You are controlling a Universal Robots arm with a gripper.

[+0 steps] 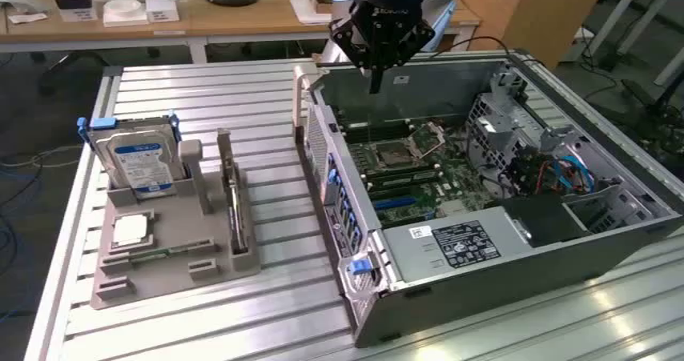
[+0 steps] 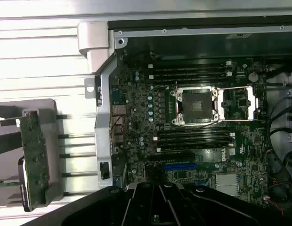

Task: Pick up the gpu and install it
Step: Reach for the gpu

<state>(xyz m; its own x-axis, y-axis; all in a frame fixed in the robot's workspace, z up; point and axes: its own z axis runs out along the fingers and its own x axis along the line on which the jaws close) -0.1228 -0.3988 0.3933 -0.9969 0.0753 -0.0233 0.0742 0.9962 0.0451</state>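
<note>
The gripper (image 1: 374, 86) is hanging over the far end of the open case (image 1: 353, 217) with its fingers pressed together, pinching nothing. The gpu (image 1: 234, 217) is standing on edge in a slot of the grey holder (image 1: 171, 277), on the exterior view's left, well apart from the gripper. The case's left wall is rising between the two.

Sharing the holder with the gpu, a hard drive (image 1: 141, 162) is standing upright at the far end and a chip (image 1: 130, 230) is lying flat in a recess. Holder and case are both sitting on the slatted table (image 1: 214, 329).

Inside the case, the exterior view is showing the power supply (image 1: 460, 245) at the near end and blue cables (image 1: 566, 173) by the drive cage.

The wrist view is looking straight down past the gripper (image 2: 160, 188) onto the motherboard (image 2: 136, 117). There the socket (image 2: 197, 104) is lying empty with its frame swung open, dark memory slots are running on both sides of it, and a blue slot (image 2: 180, 166) is lying just beyond the fingers. The gpu (image 2: 35, 150) is showing its board face beside the case's wall.
</note>
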